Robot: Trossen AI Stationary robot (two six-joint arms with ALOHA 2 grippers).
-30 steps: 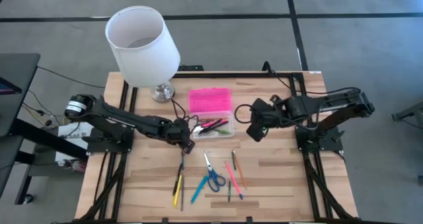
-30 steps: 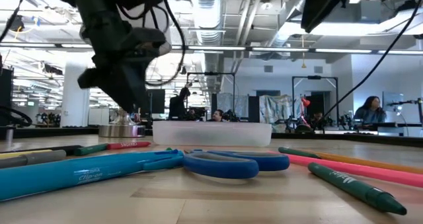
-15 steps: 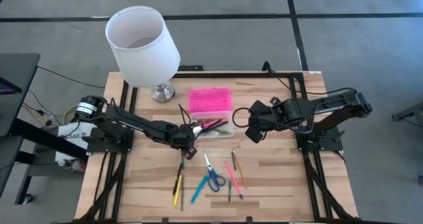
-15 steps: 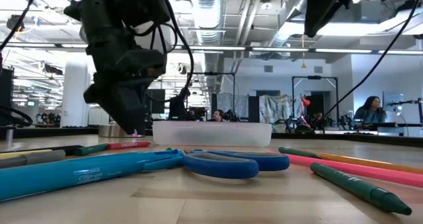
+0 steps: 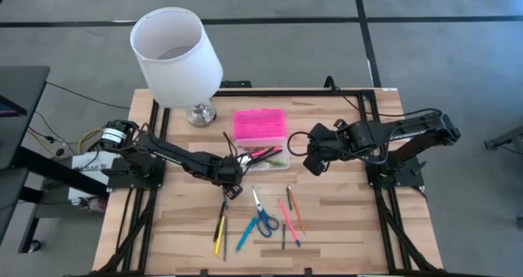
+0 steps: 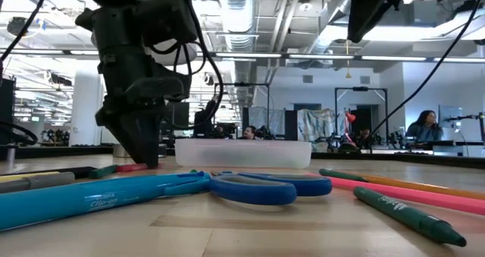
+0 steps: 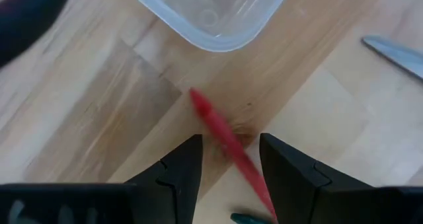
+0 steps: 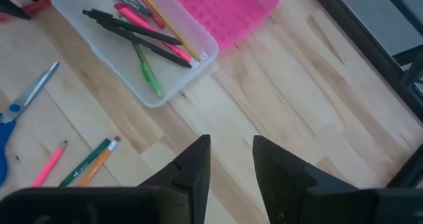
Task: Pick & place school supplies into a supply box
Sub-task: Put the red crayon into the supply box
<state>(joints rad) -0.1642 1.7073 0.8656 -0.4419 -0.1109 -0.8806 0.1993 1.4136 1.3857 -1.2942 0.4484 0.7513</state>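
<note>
Left gripper (image 7: 228, 161) low over the table (image 5: 343, 220), fingers apart, straddling a red pen (image 7: 228, 145) lying just beside the clear box (image 5: 265, 157) corner, not clamped. Right gripper (image 5: 313, 163) hangs beside the box's other end, fingers apart, empty. Box holds several pens (image 8: 142, 36); pink lid (image 5: 260, 123) lies open behind it. Scissors (image 5: 261, 216) and more pens (image 5: 290, 213) lie loose on the table in front. Lamp (image 5: 176, 48) at the back corner.
</note>
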